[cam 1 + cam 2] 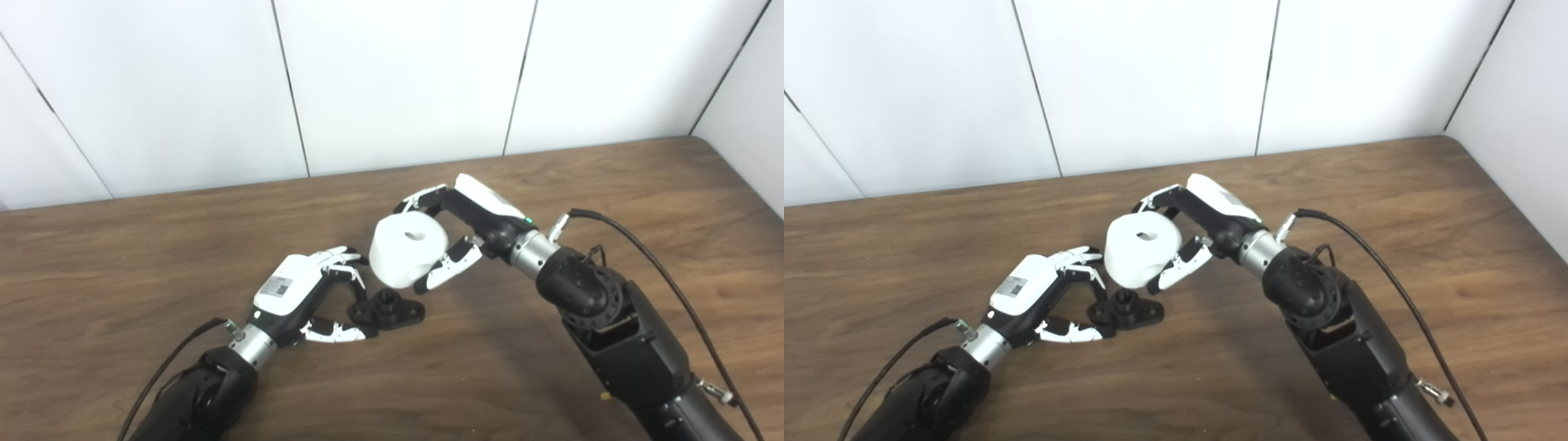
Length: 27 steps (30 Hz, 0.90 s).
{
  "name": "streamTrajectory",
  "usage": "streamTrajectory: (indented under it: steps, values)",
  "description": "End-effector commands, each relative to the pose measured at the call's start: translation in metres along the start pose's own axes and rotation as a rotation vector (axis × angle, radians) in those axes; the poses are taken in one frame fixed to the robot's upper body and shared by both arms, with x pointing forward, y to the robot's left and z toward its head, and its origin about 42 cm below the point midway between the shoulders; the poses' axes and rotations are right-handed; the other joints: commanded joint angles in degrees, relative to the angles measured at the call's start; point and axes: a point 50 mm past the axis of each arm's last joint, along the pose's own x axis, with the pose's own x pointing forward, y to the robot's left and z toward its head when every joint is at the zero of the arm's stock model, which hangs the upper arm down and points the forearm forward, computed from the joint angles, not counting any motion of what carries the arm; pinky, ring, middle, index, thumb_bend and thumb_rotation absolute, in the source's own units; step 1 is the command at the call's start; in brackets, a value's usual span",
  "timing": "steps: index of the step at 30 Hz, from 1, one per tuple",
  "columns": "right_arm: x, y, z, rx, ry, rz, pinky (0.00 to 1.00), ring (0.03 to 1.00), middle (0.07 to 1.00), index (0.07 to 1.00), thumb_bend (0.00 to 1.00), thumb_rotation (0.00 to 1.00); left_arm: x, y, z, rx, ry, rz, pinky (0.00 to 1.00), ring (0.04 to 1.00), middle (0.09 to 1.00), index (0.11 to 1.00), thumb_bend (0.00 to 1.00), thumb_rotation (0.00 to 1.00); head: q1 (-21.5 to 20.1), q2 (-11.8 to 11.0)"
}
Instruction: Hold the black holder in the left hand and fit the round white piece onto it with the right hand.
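The left hand (306,294) pinches the black holder (387,309); the right hand (456,236), clasping the white piece (407,248), may miss its peg.

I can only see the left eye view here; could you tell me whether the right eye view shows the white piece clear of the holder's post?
Observer: Yes. There the round white piece, held in the right hand, hangs just above the black holder, not seated on its post.
Operator: Thank you. Is the left hand gripping the holder?
Observer: The left hand has its thumb tip at the holder's left end, with its fingers curled above. I cannot confirm a firm grip.
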Motion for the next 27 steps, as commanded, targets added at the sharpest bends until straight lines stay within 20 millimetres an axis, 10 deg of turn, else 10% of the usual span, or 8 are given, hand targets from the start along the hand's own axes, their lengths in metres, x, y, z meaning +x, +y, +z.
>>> streamTrajectory:
  steps: [1, 27]
  values:
    - [0.002, -0.01, 0.014, -0.026, -0.068, -0.025, 0.72, 0.804, 0.764, 0.48, 0.52, 0.13, -0.02, -0.039, -0.002, 0.028, 0.069, -0.19, 0.81, 0.879, 0.822, 0.481, 0.52, 0.06, 0.02, 0.1]
    - [0.01, 0.0, 0.012, -0.109, -0.09, 0.102, 0.7, 0.805, 0.764, 0.479, 0.52, 0.13, -0.013, -0.039, 0.004, 0.018, 0.071, -0.183, 0.81, 0.878, 0.818, 0.48, 0.52, 0.06, 1.43, 1.03]
